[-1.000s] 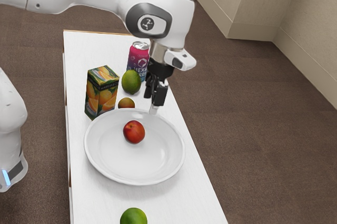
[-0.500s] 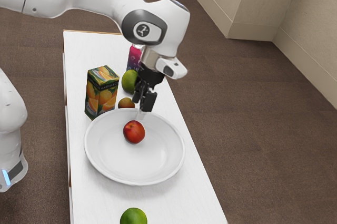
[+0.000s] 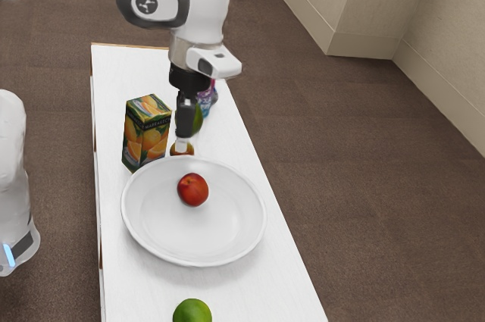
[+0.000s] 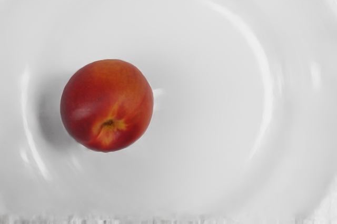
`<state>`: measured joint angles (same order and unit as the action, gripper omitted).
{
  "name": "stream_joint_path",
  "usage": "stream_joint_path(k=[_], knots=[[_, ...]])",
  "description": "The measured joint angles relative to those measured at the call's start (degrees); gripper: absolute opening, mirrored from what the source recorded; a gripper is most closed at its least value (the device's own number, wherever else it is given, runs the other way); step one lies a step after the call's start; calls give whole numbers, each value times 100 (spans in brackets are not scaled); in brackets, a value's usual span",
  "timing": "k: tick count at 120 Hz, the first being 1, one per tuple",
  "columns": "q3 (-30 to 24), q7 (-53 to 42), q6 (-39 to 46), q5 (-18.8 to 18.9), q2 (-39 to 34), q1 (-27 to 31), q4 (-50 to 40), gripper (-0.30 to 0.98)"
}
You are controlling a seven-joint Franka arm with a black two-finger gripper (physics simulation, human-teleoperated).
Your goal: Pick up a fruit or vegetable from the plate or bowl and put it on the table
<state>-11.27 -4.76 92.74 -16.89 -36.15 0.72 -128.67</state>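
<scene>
In the exterior view my gripper (image 3: 182, 142) points down, seen in front of the small orange-red fruit and just beyond the plate's rim. The white plate (image 3: 193, 242) holds a red peach-like fruit (image 3: 193, 189), resting off-centre on the side closer to my hand. Below my hand in the wrist view, the same red fruit (image 4: 107, 105) lies on the white plate (image 4: 205, 113), with its yellowish stem hollow facing up. Nothing touches it there.
An orange juice carton (image 3: 146, 134) stands beside the plate. Behind my gripper are a green fruit (image 3: 195, 119), a small orange-red fruit (image 3: 176, 152) and a pink-blue can (image 3: 207, 101). A lime (image 3: 192, 312) lies at the exterior view's bottom on the white table (image 3: 284, 284).
My hand has moved toward the exterior view's left and appears higher in that view than half a second ago. The red fruit and plate have stayed put.
</scene>
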Motion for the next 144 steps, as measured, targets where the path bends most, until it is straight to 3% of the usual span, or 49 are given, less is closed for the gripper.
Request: stream_joint_path(k=[14, 50, 68, 144], knots=[[412, 120, 161, 218, -204, -549, -499, 69], [427, 351, 679, 147, 324, -1225, -686, 69], [361, 424, 990, 115, 1150, -1286, -110, 69], [333, 547, 1246, 207, 1467, -767, 30, 69]])
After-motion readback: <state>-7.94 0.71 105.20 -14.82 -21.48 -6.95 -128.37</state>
